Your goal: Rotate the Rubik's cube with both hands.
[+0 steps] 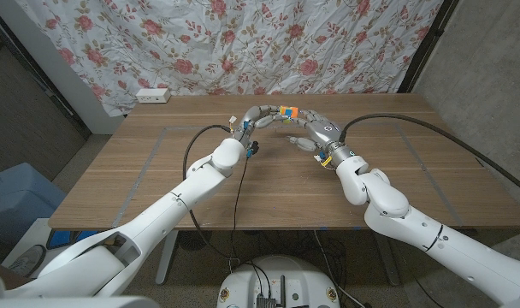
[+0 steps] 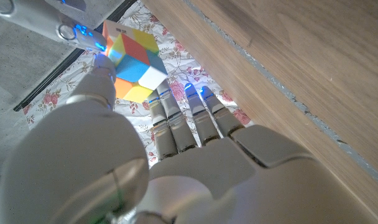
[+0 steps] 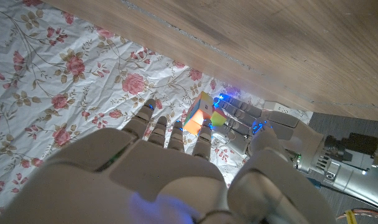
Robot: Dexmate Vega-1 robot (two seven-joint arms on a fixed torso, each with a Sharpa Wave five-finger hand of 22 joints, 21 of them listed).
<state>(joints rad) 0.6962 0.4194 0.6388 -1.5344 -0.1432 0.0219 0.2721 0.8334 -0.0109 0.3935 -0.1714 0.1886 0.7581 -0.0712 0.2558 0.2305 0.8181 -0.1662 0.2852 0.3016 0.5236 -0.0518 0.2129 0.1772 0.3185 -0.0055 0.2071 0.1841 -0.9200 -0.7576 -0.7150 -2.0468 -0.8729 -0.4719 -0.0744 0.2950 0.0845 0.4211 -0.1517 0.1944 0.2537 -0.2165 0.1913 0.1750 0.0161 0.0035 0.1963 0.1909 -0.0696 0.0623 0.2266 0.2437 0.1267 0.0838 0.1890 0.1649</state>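
Note:
The Rubik's cube (image 1: 286, 111), with orange, blue, yellow and white faces, is held off the table at the far middle. My left hand (image 1: 258, 115) grips it between thumb and fingertips; the left wrist view shows the cube (image 2: 136, 62) just past that hand (image 2: 195, 162). My right hand (image 1: 318, 134) is close on the cube's right, fingers spread. In the right wrist view its fingers (image 3: 170, 127) reach up to the cube (image 3: 200, 115), with my left hand (image 3: 270, 124) on the far side. One right fingertip (image 2: 83, 37) sits at the cube's corner.
The wooden table (image 1: 157, 171) carries a white power strip (image 1: 152, 96) at its back left edge. A floral curtain (image 1: 243, 43) hangs behind. Black cables (image 1: 431, 128) trail from both wrists. A blue box (image 1: 12, 201) stands on the floor to the left.

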